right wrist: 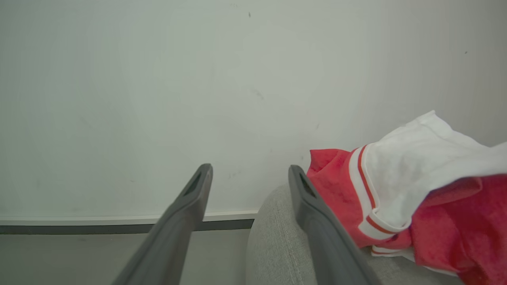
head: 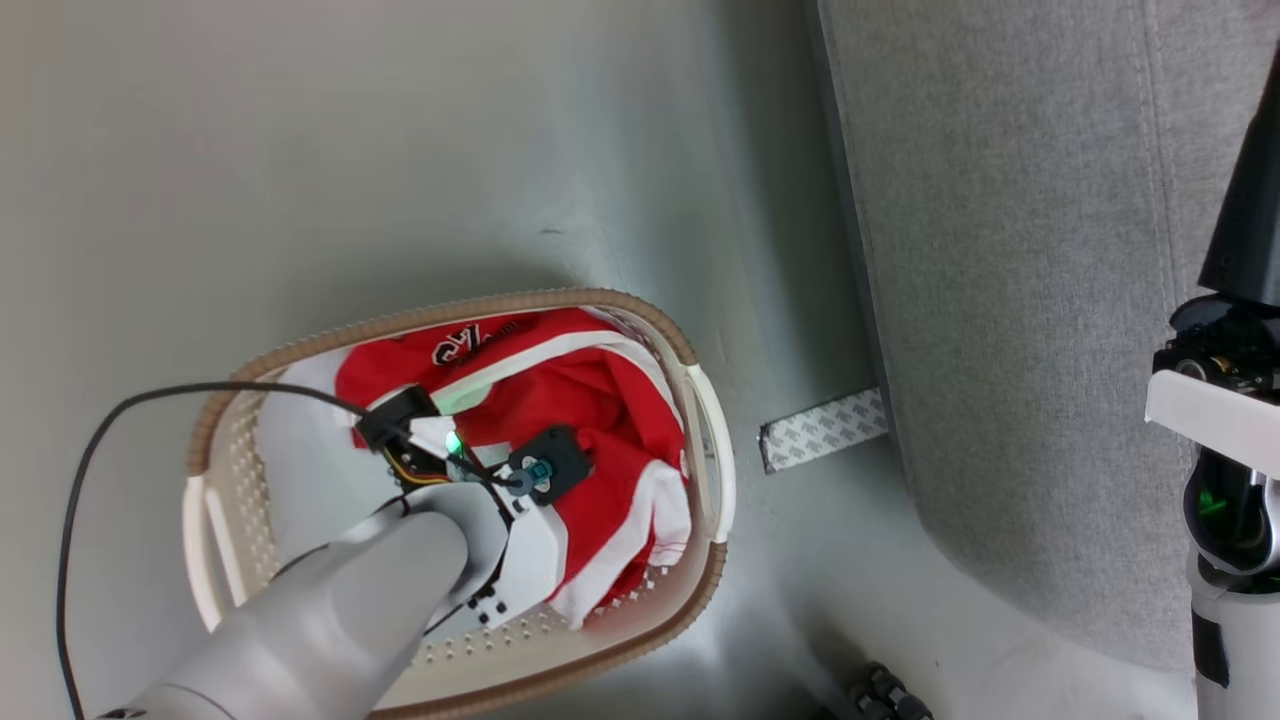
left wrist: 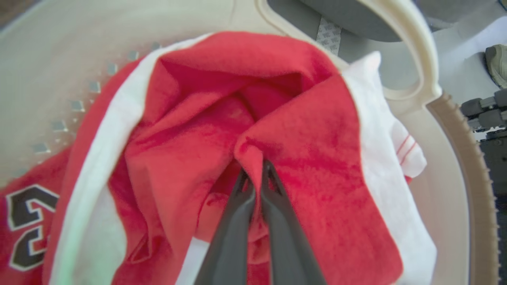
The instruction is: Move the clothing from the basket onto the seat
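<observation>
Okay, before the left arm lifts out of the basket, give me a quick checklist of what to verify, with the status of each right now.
1. Left gripper shut on a fold of the clothing: ok.
2. Only one piece caught: cannot tell.
3. Fabric free of the basket handle: cannot tell; a white panel lies close to it.
4. Right gripper open, away from the basket: ok.
5. Bare room on the seat beside the red-and-white garment lying there: ok.
</observation>
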Tool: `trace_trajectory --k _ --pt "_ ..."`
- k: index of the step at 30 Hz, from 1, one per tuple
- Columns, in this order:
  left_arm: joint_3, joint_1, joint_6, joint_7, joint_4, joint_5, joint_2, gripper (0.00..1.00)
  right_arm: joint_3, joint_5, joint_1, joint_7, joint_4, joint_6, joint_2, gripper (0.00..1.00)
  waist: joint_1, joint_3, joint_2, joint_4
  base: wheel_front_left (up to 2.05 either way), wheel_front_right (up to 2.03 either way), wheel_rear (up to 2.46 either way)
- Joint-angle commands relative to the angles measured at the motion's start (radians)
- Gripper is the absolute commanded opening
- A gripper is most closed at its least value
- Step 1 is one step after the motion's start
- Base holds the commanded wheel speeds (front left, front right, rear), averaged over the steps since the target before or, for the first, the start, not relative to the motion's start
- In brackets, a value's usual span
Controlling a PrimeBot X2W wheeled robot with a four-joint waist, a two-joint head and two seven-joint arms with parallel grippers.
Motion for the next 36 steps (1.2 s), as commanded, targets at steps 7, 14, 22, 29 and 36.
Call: trace_trajectory --k 7,14,22,29,36 --pt "-0.002 0.037 0.002 -0.067 -0.021 -0.085 -0.012 0.00 -0.002 -0.046 0.010 -0.002 0.037 -0.002 0.001 1.00 -0.0001 -0.121 0.0000 0.048 0.00 0.00 0.00" --pt "-0.001 0.081 0.002 -0.100 -0.038 -0.172 -0.045 0.00 -0.011 -0.094 0.051 -0.002 0.073 -0.002 0.001 1.00 -0.0001 -0.268 0.0000 0.105 0.00 0.00 0.00" --pt "0.059 0.145 0.002 -0.106 -0.117 -0.228 -0.054 0.00 -0.013 -0.114 0.106 -0.002 0.120 -0.002 0.000 1.00 -0.0001 -0.427 0.0000 0.164 0.00 0.00 0.00" --pt "0.163 0.235 0.002 -0.105 -0.206 -0.184 -0.050 0.00 -0.003 -0.106 0.167 -0.002 0.171 -0.002 0.000 1.00 -0.0001 -0.572 0.0000 0.191 0.00 0.00 0.00" --pt "0.218 0.283 0.003 -0.106 -0.259 -0.147 -0.056 0.00 0.032 -0.035 0.237 -0.002 0.220 -0.002 0.001 1.00 -0.0001 -0.676 0.0000 0.226 0.00 0.00 0.00"
